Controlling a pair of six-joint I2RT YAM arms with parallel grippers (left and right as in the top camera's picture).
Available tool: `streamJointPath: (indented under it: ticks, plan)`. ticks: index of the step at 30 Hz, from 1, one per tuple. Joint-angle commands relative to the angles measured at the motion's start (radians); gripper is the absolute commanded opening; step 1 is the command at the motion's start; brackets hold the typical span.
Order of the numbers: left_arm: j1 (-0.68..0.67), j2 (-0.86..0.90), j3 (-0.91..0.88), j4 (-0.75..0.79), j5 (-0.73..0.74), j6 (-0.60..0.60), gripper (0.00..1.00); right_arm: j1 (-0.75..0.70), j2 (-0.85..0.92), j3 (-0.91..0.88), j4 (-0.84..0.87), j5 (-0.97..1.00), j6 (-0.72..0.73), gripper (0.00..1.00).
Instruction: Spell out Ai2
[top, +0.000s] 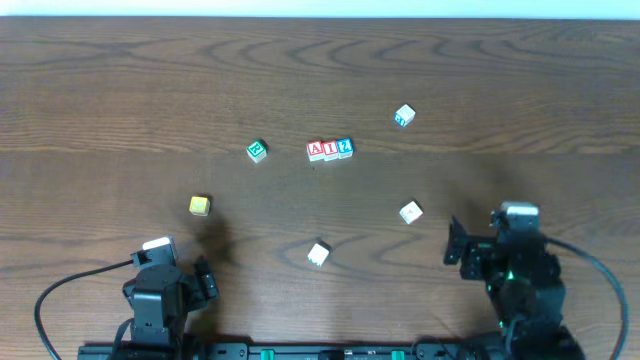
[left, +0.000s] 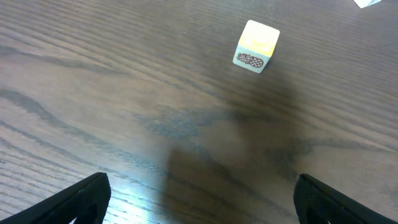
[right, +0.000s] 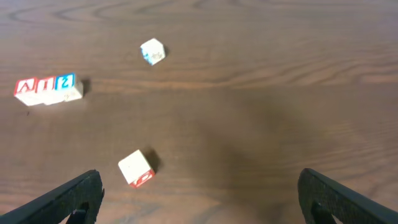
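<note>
Three pale-sided cubes sit side by side in a touching row at the table's middle: the red "A" (top: 316, 150), the red "I" (top: 331, 150) and the blue "2" (top: 345, 148). In the right wrist view the same row lies at the far left, "A" (right: 26, 91), "I" (right: 46, 88), "2" (right: 66, 84). My left gripper (top: 205, 278) stands open near the front left, far from the row, with only bare wood between its fingers (left: 87, 198). My right gripper (top: 456, 242) is open at the front right, also holding nothing.
A green-faced cube (top: 257, 150) sits left of the row. A yellow cube (top: 199, 205) with a pineapple side (left: 256, 46) lies ahead of my left gripper. Other white cubes lie at the back right (top: 404, 115), right of centre (top: 410, 211) and front centre (top: 318, 253).
</note>
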Motion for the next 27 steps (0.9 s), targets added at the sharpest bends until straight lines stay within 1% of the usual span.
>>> streamJointPath:
  ticks: [1, 6, 16, 20, 27]
  plan:
    - [0.006, -0.005, -0.003, -0.011, 0.000, 0.011, 0.96, -0.029, -0.073, -0.072, 0.010, -0.077, -0.005, 0.99]
    - [0.006, -0.005, -0.003, -0.011, 0.000, 0.011, 0.95, -0.061, -0.172, -0.163, 0.017, -0.165, -0.006, 0.99]
    - [0.006, -0.005, -0.003, -0.011, 0.000, 0.011, 0.95, -0.068, -0.298, -0.276, 0.017, -0.167, -0.005, 0.99]
    - [0.006, -0.005, -0.003, -0.011, 0.000, 0.011, 0.95, -0.068, -0.327, -0.275, 0.013, -0.167, -0.006, 0.99]
    - [0.006, -0.005, -0.003, -0.011, 0.000, 0.011, 0.95, -0.067, -0.326, -0.275, 0.013, -0.167, -0.006, 0.99]
